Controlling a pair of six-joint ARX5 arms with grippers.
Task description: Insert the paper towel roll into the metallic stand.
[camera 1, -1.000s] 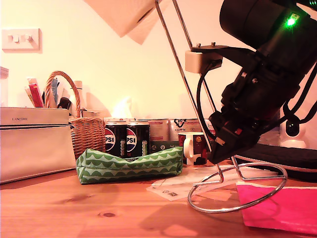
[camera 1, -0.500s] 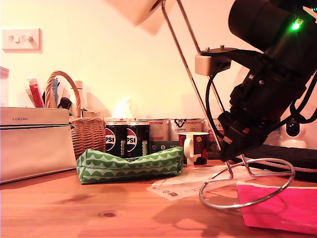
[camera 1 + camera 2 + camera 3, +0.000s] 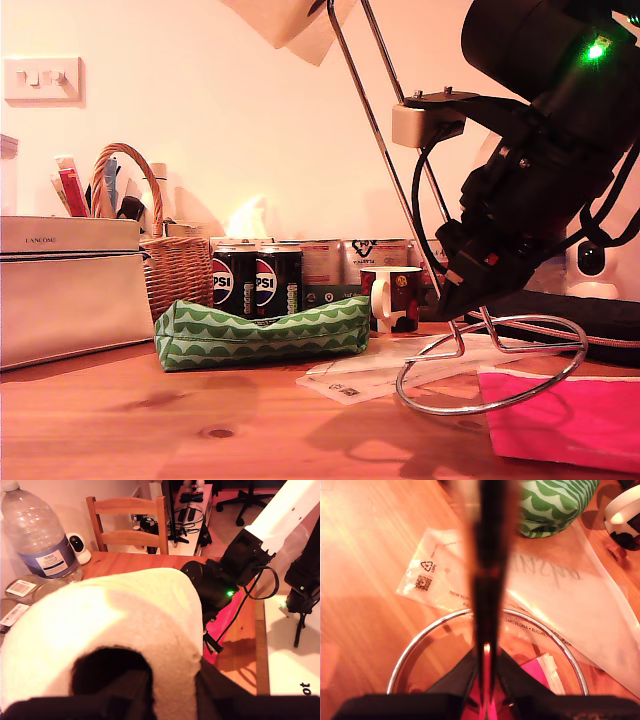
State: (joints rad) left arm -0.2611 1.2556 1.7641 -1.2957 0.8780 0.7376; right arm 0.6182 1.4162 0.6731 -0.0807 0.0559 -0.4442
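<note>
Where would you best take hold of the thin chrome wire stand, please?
On the thin chrome wire stand, grip low on the upright loop just above the round ring base, closing across the two thin rods from the side. My second tool is clamped there, with the stand tilted.

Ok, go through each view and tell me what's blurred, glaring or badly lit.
Exterior view: warm orange cast, the arm nearly a black silhouette, a green LED flaring. First wrist view: the paper towel roll fills the close range, soft and blown out. Second wrist view: the metallic stand upright is a dark out-of-focus streak, and glare washes the wooden table.
</note>
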